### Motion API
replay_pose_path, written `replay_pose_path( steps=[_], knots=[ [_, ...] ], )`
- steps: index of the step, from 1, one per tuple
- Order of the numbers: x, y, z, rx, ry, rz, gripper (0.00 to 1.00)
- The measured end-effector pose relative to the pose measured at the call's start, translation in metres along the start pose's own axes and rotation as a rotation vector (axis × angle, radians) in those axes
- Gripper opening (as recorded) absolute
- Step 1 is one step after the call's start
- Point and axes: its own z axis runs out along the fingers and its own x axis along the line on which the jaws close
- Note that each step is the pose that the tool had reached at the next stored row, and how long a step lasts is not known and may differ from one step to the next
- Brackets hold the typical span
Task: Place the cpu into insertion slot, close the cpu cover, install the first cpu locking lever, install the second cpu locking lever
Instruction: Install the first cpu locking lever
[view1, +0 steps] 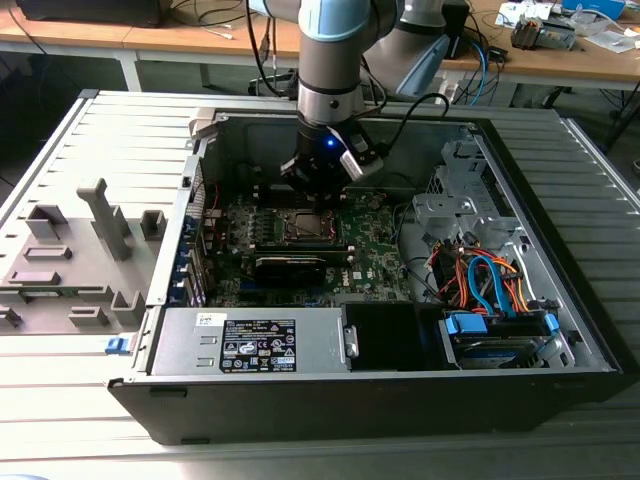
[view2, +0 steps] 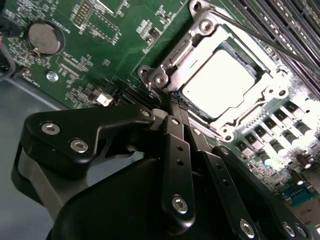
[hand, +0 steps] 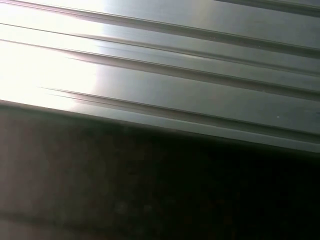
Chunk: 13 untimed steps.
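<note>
Beside the covered cpu (view2: 218, 83), we log end effector (view2: 176, 103) pinched together; slipping risks scraping the cpu cover (view2: 192, 47).

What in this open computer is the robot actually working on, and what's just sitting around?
Job in hand:
- cpu, seated in the insertion slot
- cpu cover, down around it
- gripper, at the socket's corner

Just there:
- coin battery
- power supply
- blue and orange cables
- grey fixtures
</note>
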Motion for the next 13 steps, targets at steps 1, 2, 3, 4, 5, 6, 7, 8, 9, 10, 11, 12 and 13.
replay_pose_path(
  steps=[1, 2, 3, 4, 5, 6, 7, 8, 9, 10, 11, 12, 13],
  knots=[
    [-0.0023, -0.0004, 0.0002, 0.0000, 0.0006, -0.003, 0.11],
    [-0.0055, -0.0007, 0.0006, -0.0002, 0.0002, -0.007, 0.11],
    [-0.0069, -0.0004, 0.0007, 0.0001, 0.0001, -0.011, 0.11],
    [-0.0070, 0.0003, 0.0007, 0.0003, 0.0001, -0.012, 0.11],
    [-0.0073, 0.0015, 0.0007, 0.0002, 0.0000, -0.014, 0.11],
    [-0.0077, 0.0041, 0.0007, -0.0004, 0.0000, -0.014, 0.11],
    [-0.0079, 0.0053, -0.0004, -0.0011, -0.0004, -0.014, 0.11],
    [-0.0081, 0.0058, -0.0024, -0.0013, -0.0002, -0.015, 0.11],
    [-0.0081, 0.0057, -0.0052, -0.0009, -0.0004, -0.015, 0.11],
    [-0.0080, 0.0055, -0.0087, -0.0006, -0.0003, -0.015, 0.11],
    [-0.0079, 0.0055, -0.0123, -0.0006, -0.0004, -0.015, 0.11],
    [-0.0079, 0.0055, -0.0151, -0.0007, -0.0003, -0.014, 0.11],
    [-0.0079, 0.0055, -0.0164, -0.0009, -0.0003, -0.014, 0.11]
  ],
)
